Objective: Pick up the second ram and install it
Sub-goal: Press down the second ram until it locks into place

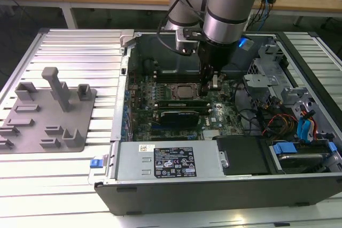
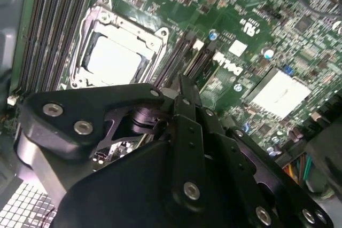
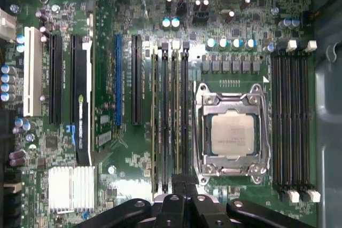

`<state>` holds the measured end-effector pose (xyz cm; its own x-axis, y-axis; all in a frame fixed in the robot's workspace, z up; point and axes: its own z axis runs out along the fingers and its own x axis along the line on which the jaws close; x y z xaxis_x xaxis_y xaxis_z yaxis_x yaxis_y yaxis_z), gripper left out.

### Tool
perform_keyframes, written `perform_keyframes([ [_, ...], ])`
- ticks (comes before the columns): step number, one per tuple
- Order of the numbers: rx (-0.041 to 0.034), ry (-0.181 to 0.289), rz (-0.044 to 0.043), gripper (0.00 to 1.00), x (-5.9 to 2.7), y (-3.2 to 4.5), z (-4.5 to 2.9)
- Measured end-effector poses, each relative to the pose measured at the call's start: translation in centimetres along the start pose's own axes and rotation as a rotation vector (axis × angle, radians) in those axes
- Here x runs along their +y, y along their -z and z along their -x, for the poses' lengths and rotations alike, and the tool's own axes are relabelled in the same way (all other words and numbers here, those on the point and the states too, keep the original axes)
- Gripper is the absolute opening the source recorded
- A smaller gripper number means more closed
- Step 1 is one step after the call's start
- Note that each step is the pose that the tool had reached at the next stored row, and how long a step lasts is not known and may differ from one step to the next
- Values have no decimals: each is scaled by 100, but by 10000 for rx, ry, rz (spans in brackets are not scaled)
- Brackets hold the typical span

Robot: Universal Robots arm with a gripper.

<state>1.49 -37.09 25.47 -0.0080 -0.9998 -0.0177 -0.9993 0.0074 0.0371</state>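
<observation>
My gripper [image 1: 212, 85] reaches down inside the open computer case [image 1: 214, 190], just to the exterior view's right of the CPU socket [image 1: 184, 92]. In the first wrist view the second ram [image 3: 176, 121] is a thin green stick seen edge-on. It stands in a memory slot beside the CPU socket [image 3: 232, 134] and runs up to my gripper [image 3: 181, 182], whose fingers are closed together over its end. The second wrist view shows my gripper [image 2: 184, 86] low over the same bank of slots.
Another stick [image 3: 155, 121] sits two slots away. A grey slotted tray [image 1: 32, 126] with an upright post [image 1: 56, 86] lies at the exterior view's left. A graphics card [image 1: 181, 115], the power supply [image 1: 168, 159] and drive cages [image 1: 299, 126] crowd the case.
</observation>
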Motion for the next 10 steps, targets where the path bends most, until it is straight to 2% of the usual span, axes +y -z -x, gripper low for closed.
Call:
perform_keyframes([
  [3,0,1,-3,8,79,-4,-1],
  [10,-1,0,-49,8,642,-26,-5],
])
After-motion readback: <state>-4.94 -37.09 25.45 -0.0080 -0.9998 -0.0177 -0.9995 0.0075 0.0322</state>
